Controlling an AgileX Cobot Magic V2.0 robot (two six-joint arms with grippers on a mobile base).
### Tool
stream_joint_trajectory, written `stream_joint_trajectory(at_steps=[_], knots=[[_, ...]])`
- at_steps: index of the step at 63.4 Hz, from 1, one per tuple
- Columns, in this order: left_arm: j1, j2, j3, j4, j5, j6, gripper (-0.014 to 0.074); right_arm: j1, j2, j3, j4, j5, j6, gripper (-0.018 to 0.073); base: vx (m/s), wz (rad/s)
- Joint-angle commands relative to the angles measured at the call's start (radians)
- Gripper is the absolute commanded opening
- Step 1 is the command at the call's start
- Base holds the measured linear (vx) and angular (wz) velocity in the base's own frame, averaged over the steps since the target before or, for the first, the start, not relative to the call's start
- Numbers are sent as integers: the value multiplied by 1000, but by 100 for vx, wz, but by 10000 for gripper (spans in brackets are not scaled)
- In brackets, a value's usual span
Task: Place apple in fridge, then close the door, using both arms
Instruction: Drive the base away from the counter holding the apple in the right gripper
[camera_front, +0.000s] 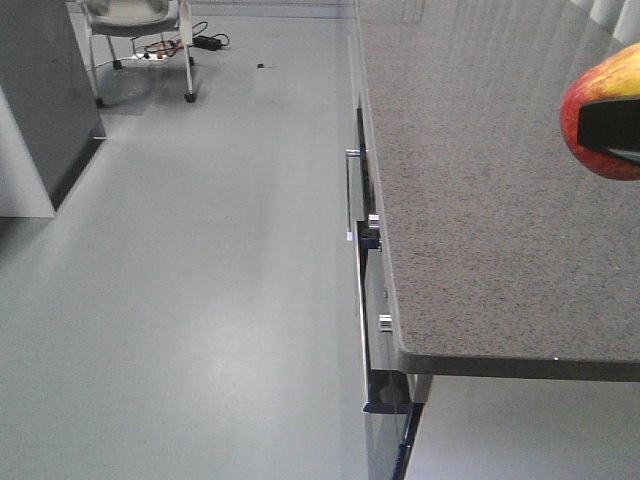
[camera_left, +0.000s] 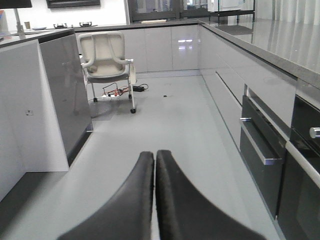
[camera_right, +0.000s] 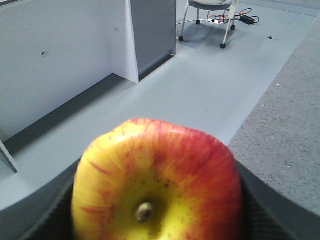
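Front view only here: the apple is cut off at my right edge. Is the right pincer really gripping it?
Observer: Yes. The right wrist view shows the apple wedged in the right pincer, with its stem end facing the camera.
Operator: And the left pincer? I can't see it at all.
Observer: The left pincer is shut and empty, and it hangs above the floor.
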Motion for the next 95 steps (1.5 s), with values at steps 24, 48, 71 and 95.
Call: stream_joint_trajectory(at_steps=[24,48,71,95], knots=[[1,-14,21,-9,-77,-7,-6,-2,-8,-23,49,-55,-5,-6,-1,38],[1,-14,21,-9,-77,-7,-6,-2,-8,-23,49,-55,-6,-6,0,63],[1,-14,21,-9,-77,-7,-6,-2,-8,-23,49,-55,-5,-6,1,60],[1,-14,21,-9,-77,-7,-6,-2,-8,-23,49,-55,-5,-6,3,45]])
